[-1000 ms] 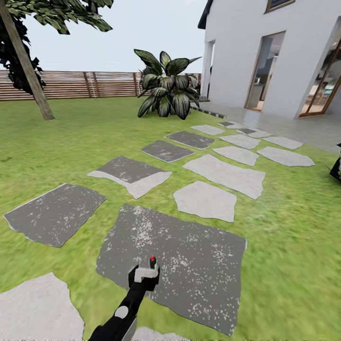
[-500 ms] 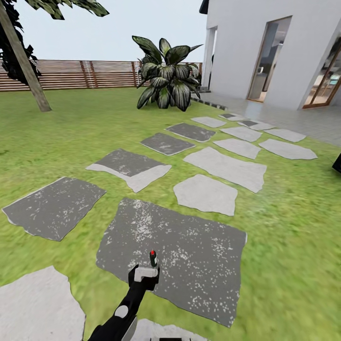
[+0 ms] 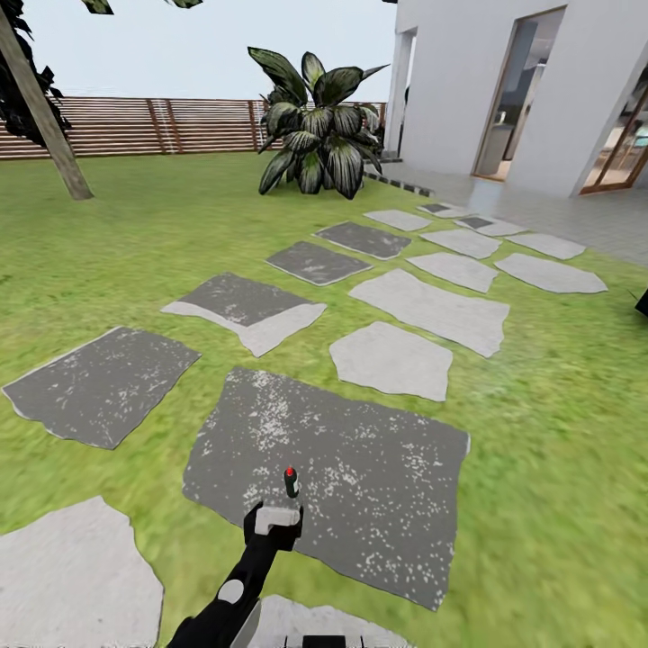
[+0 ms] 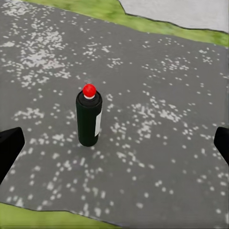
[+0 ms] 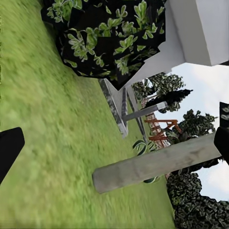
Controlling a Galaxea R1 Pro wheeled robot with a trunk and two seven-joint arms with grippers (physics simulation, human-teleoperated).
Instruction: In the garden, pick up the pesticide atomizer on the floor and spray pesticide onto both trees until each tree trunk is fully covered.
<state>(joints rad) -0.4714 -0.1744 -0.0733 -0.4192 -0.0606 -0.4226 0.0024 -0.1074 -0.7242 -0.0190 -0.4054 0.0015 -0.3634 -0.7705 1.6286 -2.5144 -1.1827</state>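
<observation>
Left arm lined up on the upright pesticide atomizer (image 3: 291,482), lower centre of the head view.

On the garden (image 3: 558,432) lawn, the bottle stands on a dark paving slab (image 3: 360,486), long axis vertical, just beyond the left gripper (image 3: 275,520). In the left wrist view it sits between wide-spread fingertips (image 4: 9,148), not touching either. The right gripper (image 5: 114,143), also spread wide and holding nothing, faces a tree trunk (image 5: 157,164).
</observation>
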